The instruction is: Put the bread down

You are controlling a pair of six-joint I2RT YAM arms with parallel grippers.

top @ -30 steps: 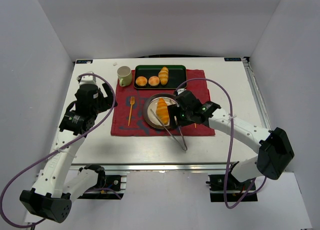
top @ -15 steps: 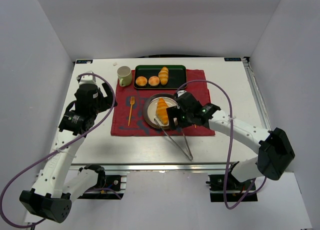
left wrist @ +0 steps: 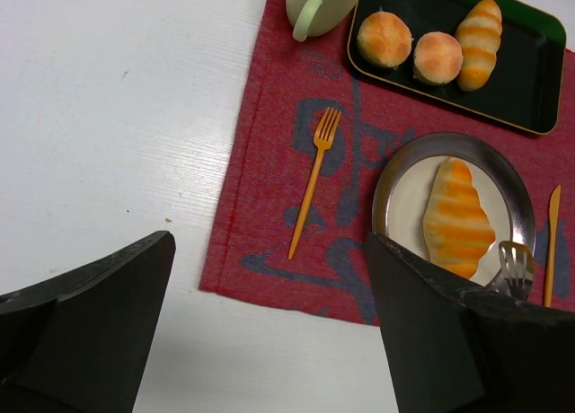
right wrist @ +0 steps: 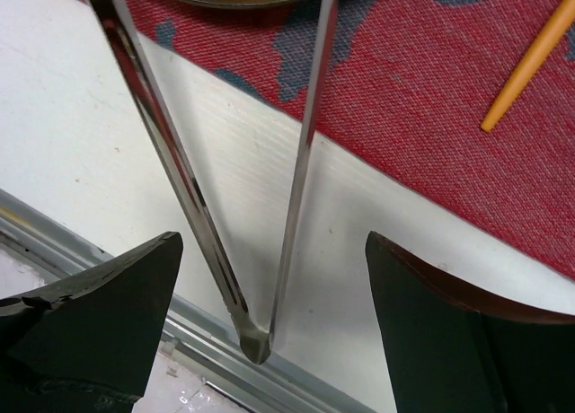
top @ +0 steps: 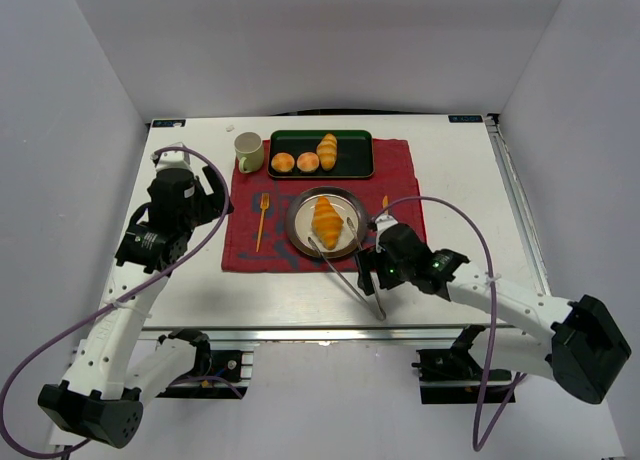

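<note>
The bread, a golden-orange croissant (top: 326, 221), lies on the silver plate (top: 292, 220) on the red mat. It also shows in the left wrist view (left wrist: 458, 220). Metal tongs (top: 350, 270) lie open, tips at the plate's near rim, hinge by the table's front edge. My right gripper (top: 368, 265) is open just above the tongs' handle end (right wrist: 301, 162); its fingers (right wrist: 108, 314) stand apart on either side and touch nothing. My left gripper (top: 213, 198) is open and empty over the white table left of the mat.
A green-rimmed black tray (top: 360, 140) at the back holds two round buns and a twisted roll. A pale mug (top: 249, 151) stands left of it. An orange fork (top: 262, 220) and an orange knife (top: 385, 202) flank the plate. The metal front rail (right wrist: 180, 323) is just in front of the tongs' hinge.
My right gripper has let go of the tongs and drawn back from the plate toward the front edge. The tongs now rest on the table. The croissant and left arm have not moved.
</note>
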